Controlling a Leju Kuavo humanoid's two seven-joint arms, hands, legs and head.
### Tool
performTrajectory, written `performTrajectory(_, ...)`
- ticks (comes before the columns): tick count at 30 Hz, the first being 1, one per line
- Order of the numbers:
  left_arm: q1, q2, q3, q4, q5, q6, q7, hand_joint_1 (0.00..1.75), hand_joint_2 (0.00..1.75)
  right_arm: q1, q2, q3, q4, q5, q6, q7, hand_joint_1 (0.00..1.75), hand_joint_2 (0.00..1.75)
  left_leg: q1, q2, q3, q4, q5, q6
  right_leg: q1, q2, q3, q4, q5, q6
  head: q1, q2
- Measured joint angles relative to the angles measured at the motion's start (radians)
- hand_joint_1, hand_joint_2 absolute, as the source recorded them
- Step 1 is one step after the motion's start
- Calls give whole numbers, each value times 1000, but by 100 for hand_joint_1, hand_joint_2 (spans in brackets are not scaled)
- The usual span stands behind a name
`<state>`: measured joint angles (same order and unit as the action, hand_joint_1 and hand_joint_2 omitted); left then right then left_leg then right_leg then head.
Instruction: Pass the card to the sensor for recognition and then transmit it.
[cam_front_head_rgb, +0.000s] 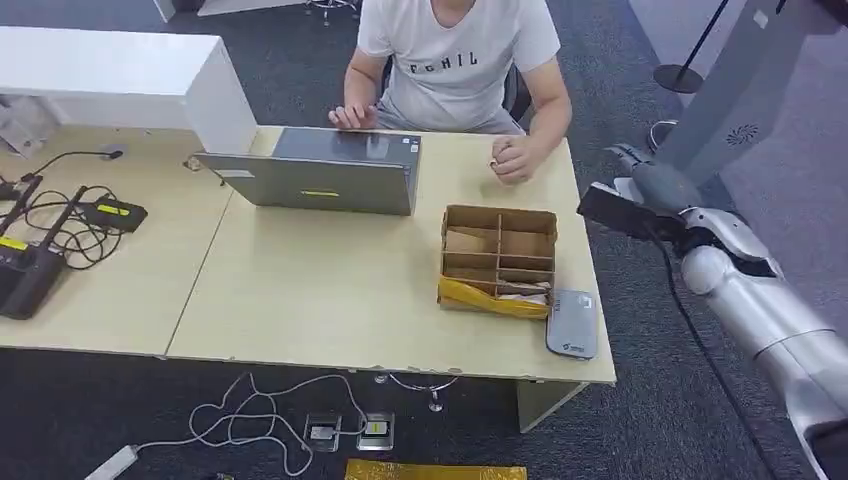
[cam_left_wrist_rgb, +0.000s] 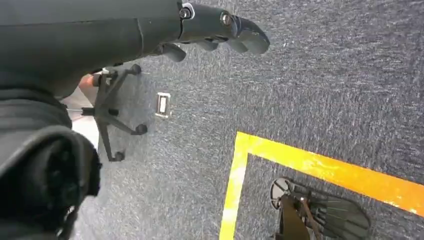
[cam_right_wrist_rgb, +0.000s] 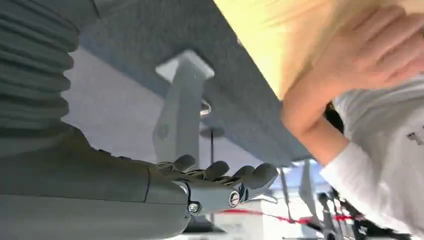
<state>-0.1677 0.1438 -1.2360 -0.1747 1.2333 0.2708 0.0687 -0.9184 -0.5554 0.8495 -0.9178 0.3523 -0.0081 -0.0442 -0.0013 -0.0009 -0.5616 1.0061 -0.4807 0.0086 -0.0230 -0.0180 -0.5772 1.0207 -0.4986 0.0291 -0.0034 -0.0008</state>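
Right hand (cam_front_head_rgb: 640, 190) hung empty, fingers apart, off the table's (cam_front_head_rgb: 330, 300) right edge, left hand (cam_left_wrist_rgb: 215, 30) likewise empty over carpet (card unclear, perhaps in the person's fist (cam_front_head_rgb: 512, 158)), reader (cam_front_head_rgb: 572, 324) beside the box (cam_front_head_rgb: 498, 262).

the robot's right arm (cam_front_head_rgb: 765, 310) is a silver, rounded metal shell with a black cable running along it, ending in a dark grey right hand (cam_front_head_rgb: 640, 195). in the wrist views, a grey ribbed cover (cam_right_wrist_rgb: 32, 65) and small silver screws (cam_right_wrist_rgb: 234, 198) show; the left hand (cam_left_wrist_rgb: 220, 30) is dark, glossy plastic.
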Motion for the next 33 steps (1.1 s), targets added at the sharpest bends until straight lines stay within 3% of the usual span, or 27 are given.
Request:
performTrajectory(3, 2, 2, 0, 0, 0, -6, -9, 0, 0, 39, -38, -14, -54, -68, -79, 50, 0, 0, 0, -1, -1, 0, 0, 0, 0, -1, 0, 0, 0, 0, -1, 0)
performTrajectory(7, 3, 5, 0, 0, 1, -5, -10, 0, 0, 67, -80, -16, -124, -95, -113, 86, 0, 0, 0, 3, 0, 0, -1, 0, 0, 2, 0, 0, 0, 0, 0, 0)
performTrajectory(11, 5, 6, 0, 0, 3, -4, -10, 0, 0, 116, -134, -29, -225, -132, -155, 175, 0, 0, 0, 1, 0, 0, 0, 0, 0, 1, 0, 0, 0, 0, 0, 0)
performTrajectory(17, 8, 11, 2, 0, 18, 8, -10, 0, 0, 237, -263, -55, -440, -55, -285, 298, 0, 0, 0, 0, 0, 0, -1, 0, 0, -1, 0, -1, 0, 0, 0, 0)
performTrajectory(20, 10, 11, 3, 0, 32, 32, -4, 0, 0, 357, -317, -90, -565, 13, -275, 407, 0, 0, 1, 0, 0, 0, -2, -1, 0, 0, 1, -1, -1, 0, 0, 0)
performTrajectory(23, 10, 9, 7, 0, 39, 50, -2, 0, 0, 510, -330, -127, -697, 168, -285, 465, 0, 0, 1, 0, 0, -1, -2, -1, 1, 0, 1, -1, -1, -1, -2, 0)
performTrajectory(26, 9, 7, 11, 0, 39, 50, -2, 0, 0, 599, -326, -163, -777, 271, -277, 475, 0, 0, 1, 0, 0, -1, -2, -1, 1, 0, 1, -1, -1, -1, 0, 0)
performTrajectory(33, 9, 2, 11, 0, 39, 47, -2, 0, 0, 679, -295, -221, -843, 321, -247, 471, 0, 0, 1, 0, 0, -1, -1, -1, 1, 0, 1, -1, -1, -1, 0, 0)
